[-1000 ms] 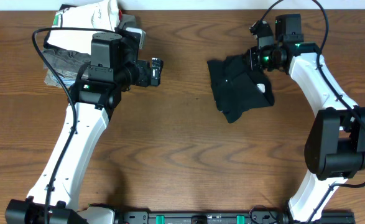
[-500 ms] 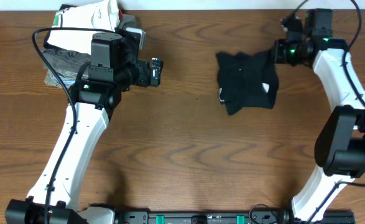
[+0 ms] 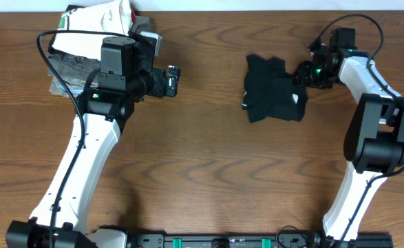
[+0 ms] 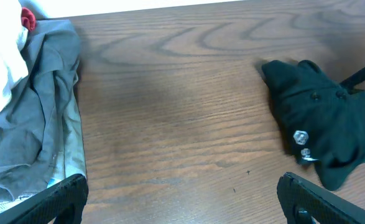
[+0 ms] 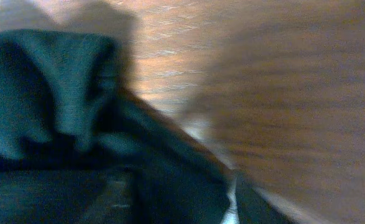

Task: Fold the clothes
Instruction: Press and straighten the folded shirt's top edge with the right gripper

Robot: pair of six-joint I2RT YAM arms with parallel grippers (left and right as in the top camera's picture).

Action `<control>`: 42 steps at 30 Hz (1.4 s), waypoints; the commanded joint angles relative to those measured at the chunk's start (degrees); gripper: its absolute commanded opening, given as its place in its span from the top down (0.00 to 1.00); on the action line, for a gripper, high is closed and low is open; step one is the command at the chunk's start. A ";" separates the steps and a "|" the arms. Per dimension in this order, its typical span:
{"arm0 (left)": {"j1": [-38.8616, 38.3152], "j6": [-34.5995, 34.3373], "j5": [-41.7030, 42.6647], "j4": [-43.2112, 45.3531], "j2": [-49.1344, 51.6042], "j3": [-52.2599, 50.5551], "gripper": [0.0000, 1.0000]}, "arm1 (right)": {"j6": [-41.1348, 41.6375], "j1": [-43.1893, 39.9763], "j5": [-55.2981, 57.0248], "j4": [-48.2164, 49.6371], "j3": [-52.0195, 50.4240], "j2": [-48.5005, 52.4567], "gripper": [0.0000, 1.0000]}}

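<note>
From overhead, the left hand (image 3: 172, 80) is hovering over the table (image 3: 208, 172) with its fingers spread and nothing between them. A pile (image 3: 84, 41) of white and grey garments is lying behind this hand, beside its arm. The shirt (image 3: 274, 96) is lying crumpled on the table, well to the right of the left hand. The right hand (image 3: 303, 74) is touching the shirt's near edge, and the rest of the cloth is spreading away in front of it. A small white tag (image 3: 243, 105) is showing on the shirt's edge farthest from the right hand.

In the left wrist view, the two fingertips (image 4: 58, 199) are sitting wide apart at the bottom corners, so the hand is released. The shirt (image 4: 325, 124) is lying ahead and to the right of this hand, with its white logo (image 4: 300, 136) facing up. The pile (image 4: 39, 118) is lying to the hand's left, white cloth over grey.

The right wrist view is blurring. Dark cloth (image 5: 58, 112) is filling the space directly in front of the right hand and bunching up close to the camera. It is running down between two dark finger shapes at the bottom, so the hand appears to be opening around the shirt. Bare table (image 5: 281, 81) is showing ahead and to the right.
</note>
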 commanded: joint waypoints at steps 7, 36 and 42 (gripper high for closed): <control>0.28 1.22 -0.72 -0.09 0.11 0.28 0.02 | -0.07 -0.92 -1.84 -5.51 3.63 -10.03 0.52; 0.28 1.44 -0.72 -1.16 0.83 0.24 0.02 | 5.11 9.60 5.22 -7.85 -3.74 -4.04 0.99; 0.28 1.42 -0.70 -1.16 2.16 0.24 0.02 | 5.99 8.59 5.14 -1.64 -10.19 -4.04 0.99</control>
